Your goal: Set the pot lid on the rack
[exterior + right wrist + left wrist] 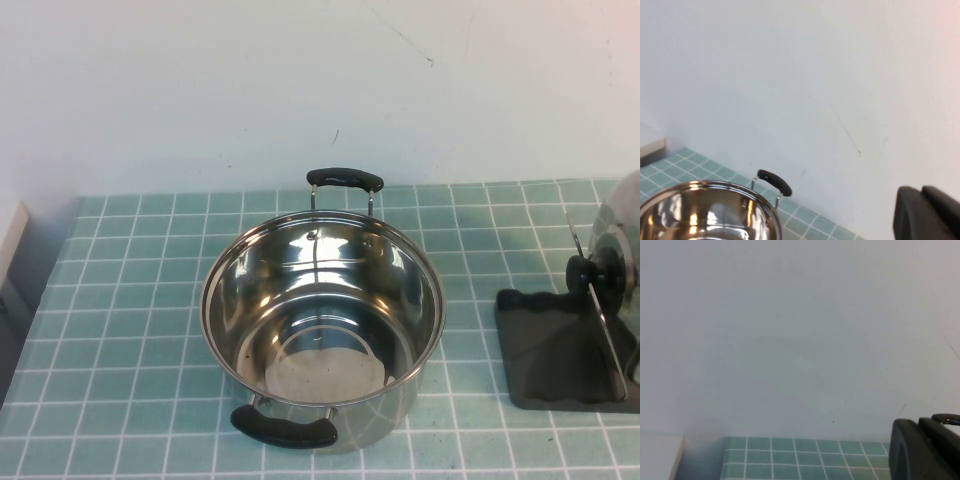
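The shiny pot lid [612,235] stands on edge in the dark grey rack [545,350] at the right edge of the high view, its black knob [582,272] facing left, held between thin wire dividers. Part of the lid is cut off by the view's edge. Neither arm shows in the high view. My left gripper [919,424] is raised, faces the white wall and is shut on nothing. My right gripper [922,192] is also raised, shut and empty, up and away from the pot.
A steel pot [322,310] with two black handles stands empty and uncovered in the middle of the teal tiled table; it also shows in the right wrist view [705,210]. A white block [10,235] sits at the left edge. A white wall stands behind.
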`<move>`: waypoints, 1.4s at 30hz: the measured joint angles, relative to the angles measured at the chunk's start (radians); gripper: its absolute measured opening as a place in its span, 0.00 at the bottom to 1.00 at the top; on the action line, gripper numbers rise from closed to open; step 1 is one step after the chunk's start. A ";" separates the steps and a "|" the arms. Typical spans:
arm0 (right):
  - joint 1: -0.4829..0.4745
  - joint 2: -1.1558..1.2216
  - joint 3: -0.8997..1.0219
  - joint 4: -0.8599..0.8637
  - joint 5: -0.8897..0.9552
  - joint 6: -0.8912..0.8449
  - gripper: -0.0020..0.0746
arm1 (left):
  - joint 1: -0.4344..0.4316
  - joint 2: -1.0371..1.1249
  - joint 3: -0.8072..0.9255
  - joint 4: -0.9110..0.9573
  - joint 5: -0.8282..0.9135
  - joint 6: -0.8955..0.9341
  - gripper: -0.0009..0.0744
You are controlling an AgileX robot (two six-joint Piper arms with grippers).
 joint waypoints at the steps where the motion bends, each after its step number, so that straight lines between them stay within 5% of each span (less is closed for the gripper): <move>1: 0.000 -0.044 0.028 0.024 0.000 -0.009 0.04 | 0.000 -0.026 0.010 -0.025 0.016 0.027 0.01; 7: 0.000 -0.236 0.173 0.093 0.000 -0.096 0.03 | 0.000 -0.077 0.059 -0.217 0.083 0.203 0.01; 17: 0.000 -0.339 0.248 0.138 0.037 -0.132 0.02 | 0.000 -0.076 0.088 -0.447 0.166 0.208 0.01; 33: 0.000 -0.341 0.328 0.128 0.042 -0.141 0.02 | 0.000 -0.076 0.088 -0.476 0.171 0.204 0.01; 39: 0.000 -0.437 0.499 -0.110 -0.250 -0.149 0.02 | 0.000 -0.076 0.088 -0.477 0.171 0.204 0.01; 42: 0.000 -0.505 0.582 -0.456 -0.305 -0.135 0.02 | 0.000 -0.076 0.088 -0.477 0.171 0.204 0.01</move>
